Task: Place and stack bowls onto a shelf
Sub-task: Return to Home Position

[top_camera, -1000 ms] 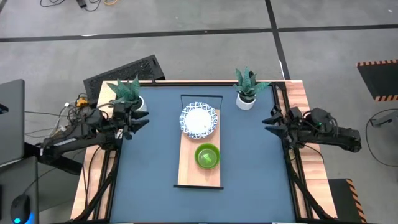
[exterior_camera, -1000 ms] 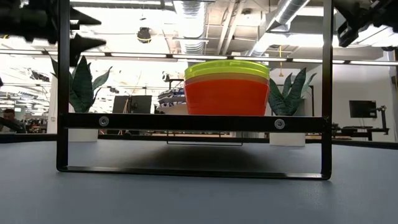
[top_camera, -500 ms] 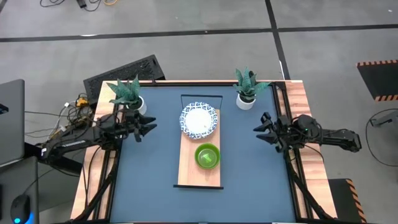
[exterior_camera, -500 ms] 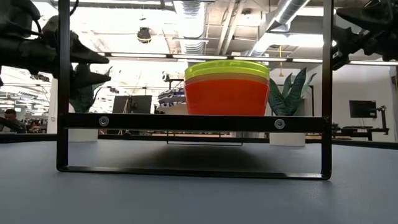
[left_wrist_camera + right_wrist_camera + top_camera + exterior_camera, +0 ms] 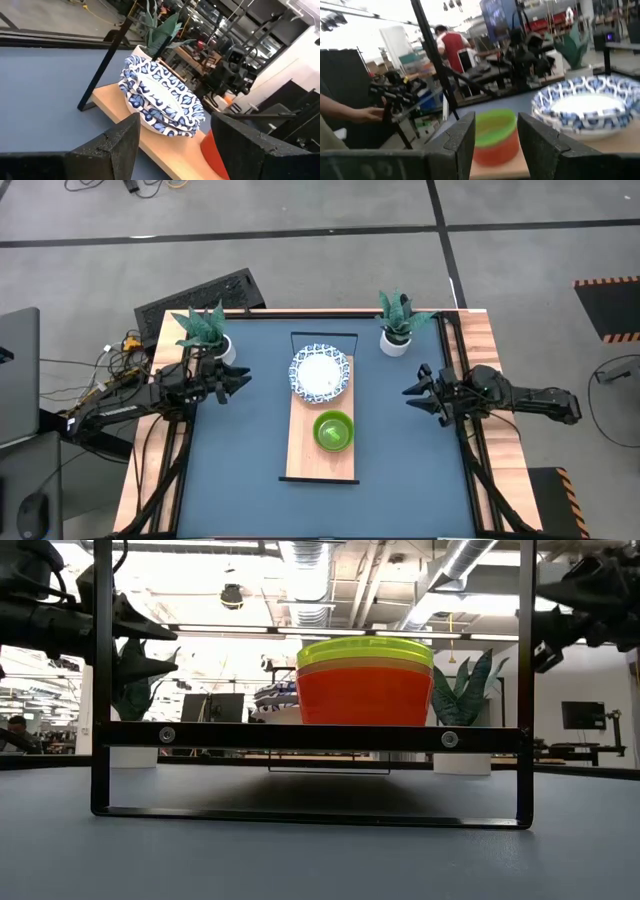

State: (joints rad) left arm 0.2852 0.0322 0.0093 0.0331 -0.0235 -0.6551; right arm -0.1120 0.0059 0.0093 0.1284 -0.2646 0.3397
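Desk: blue top (image 5: 230, 470) with wood strips along both sides; a potted plant (image 5: 205, 330) stands at the far left corner and a second plant (image 5: 398, 320) at the far right.
Shelf: light-wood plank (image 5: 302, 455) lying lengthwise down the middle of the desk, with a black frame (image 5: 324, 336) at its far end.
Patterned bowls: two white bowls with blue rims (image 5: 321, 373), nested one in the other, sitting on the far half of the shelf.
Coloured stack: green bowl (image 5: 333, 430) on top, about mid-shelf and just beside the patterned bowls. The low view shows a yellow bowl (image 5: 365, 667) under it and a red bowl (image 5: 365, 698) under that. No purple bowl can be made out.
Left tool (image 5: 246, 382): in the air over the desk's left part, level with the patterned bowls, pointing at the shelf and apart from it. Fingers spread, nothing between them.
Right tool (image 5: 410, 393): in the air over the desk's right part, facing the shelf, apart from it. Fingers spread, nothing held.
Room: a person in a red top (image 5: 451, 45) stands beyond the desk.
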